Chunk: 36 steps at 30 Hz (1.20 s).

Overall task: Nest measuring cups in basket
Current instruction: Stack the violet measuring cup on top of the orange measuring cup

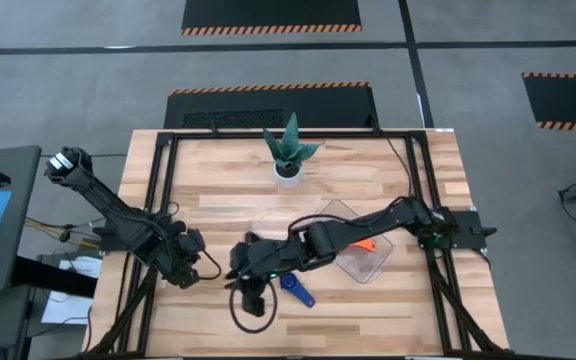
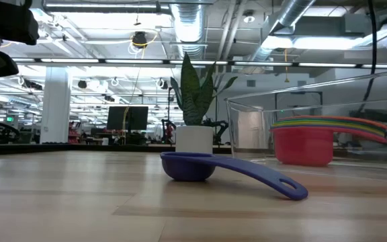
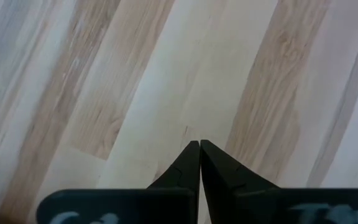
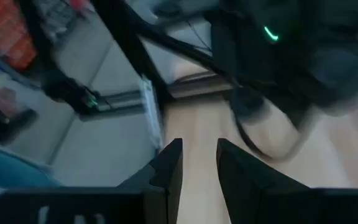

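A dark blue measuring cup [image 1: 296, 289] [image 2: 188, 166] rests on its bowl on the wood, and its long handle's end [image 2: 293, 190] touches the table. To its right stands the clear basket [image 1: 341, 213] [image 2: 247, 114], holding a nested stack of cups with a red one [image 2: 304, 146] outermost and an orange handle [image 1: 366, 243] showing. My right gripper [image 1: 236, 268] [image 4: 199, 163] is open, empty, left of the blue cup. My left gripper [image 1: 192, 268] [image 3: 199, 149] is shut above bare wood near the table's left edge.
A white pot with a spiky green plant [image 1: 289, 165] [image 2: 193, 139] stands at the table's far middle. A black frame rail [image 1: 158, 200] runs along the left side. Both grippers sit close together near the left front. Bare wood lies in front of the basket.
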Each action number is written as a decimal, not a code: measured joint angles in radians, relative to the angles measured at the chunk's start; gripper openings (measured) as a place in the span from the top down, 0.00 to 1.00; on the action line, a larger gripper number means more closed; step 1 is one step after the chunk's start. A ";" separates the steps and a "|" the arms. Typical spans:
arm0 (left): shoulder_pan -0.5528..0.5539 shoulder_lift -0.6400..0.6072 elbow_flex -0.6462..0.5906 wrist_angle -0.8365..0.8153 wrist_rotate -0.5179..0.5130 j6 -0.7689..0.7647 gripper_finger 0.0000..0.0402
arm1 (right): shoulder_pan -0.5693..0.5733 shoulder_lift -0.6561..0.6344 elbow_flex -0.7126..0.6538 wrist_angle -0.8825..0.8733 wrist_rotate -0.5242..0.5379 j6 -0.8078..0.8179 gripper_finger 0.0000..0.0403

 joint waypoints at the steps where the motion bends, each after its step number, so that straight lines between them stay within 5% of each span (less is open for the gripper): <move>1: 0.000 0.000 0.000 0.000 -0.002 0.002 1.00 | 0.000 0.000 -0.010 -0.006 -0.004 -0.002 0.70; 15: 0.000 0.000 0.000 -0.006 -0.026 0.025 1.00 | 0.032 0.164 0.008 -0.391 0.014 0.057 0.70; 26: 0.000 0.000 0.000 0.000 -0.028 0.025 1.00 | 0.070 0.187 -0.001 -0.596 0.154 0.386 0.70; 36: 0.000 0.000 0.000 0.001 -0.063 0.022 1.00 | 0.107 0.187 -0.013 -0.620 0.204 1.017 0.70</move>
